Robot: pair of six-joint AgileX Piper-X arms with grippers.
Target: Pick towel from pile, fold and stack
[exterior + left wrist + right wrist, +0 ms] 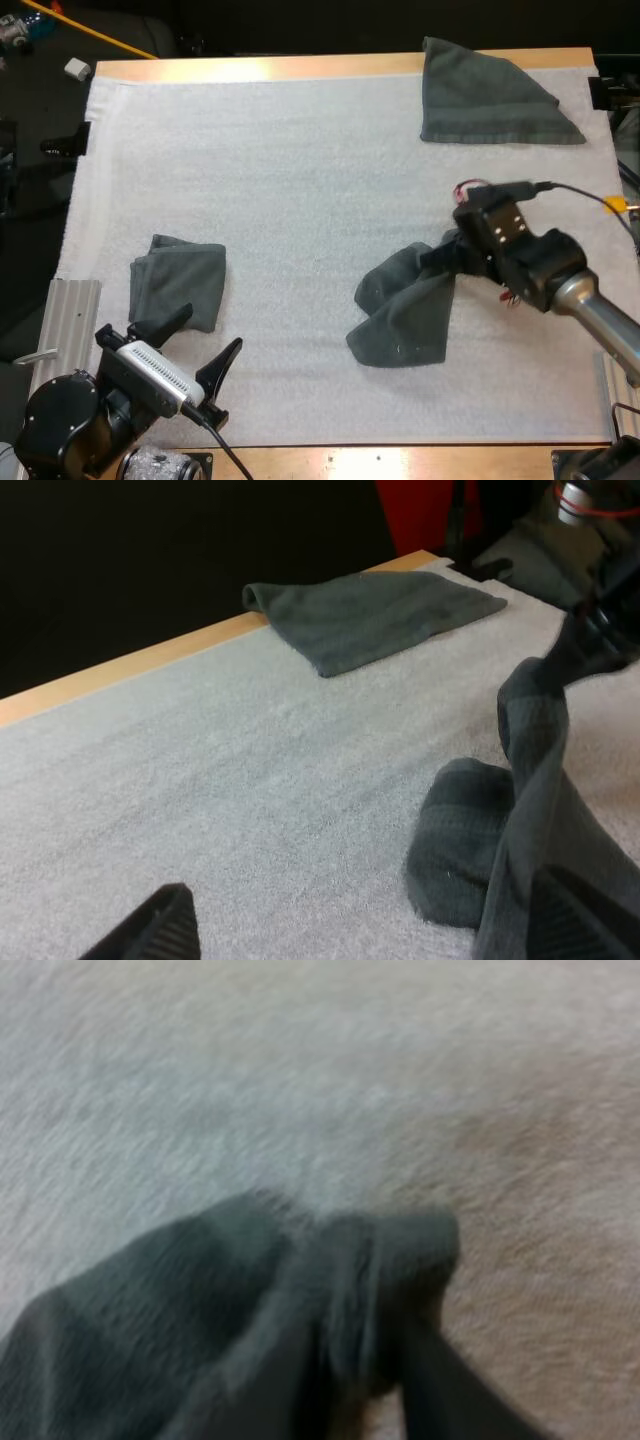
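My right gripper (447, 258) is clamped on one end of the crumpled towel (405, 310), which trails onto the mat (300, 180) right of centre. My left gripper (200, 340), fingers apart and holding nothing, is held high above the table. A flat towel (490, 95) lies at the far right corner.

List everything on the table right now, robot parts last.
far towel: 1, dark grey-green, lying flat at the mat's far right corner
left towel: 1, dark grey-green, loosely folded, near left of the mat
crumpled towel: 1, dark grey-green, right of the mat's middle, one end lifted
mat: 1, white, covering the table
table: 1, wooden, edges showing around the mat
left gripper: 1, black fingers, open, high above the table
right gripper: 1, black fingers, shut on the crumpled towel's raised end
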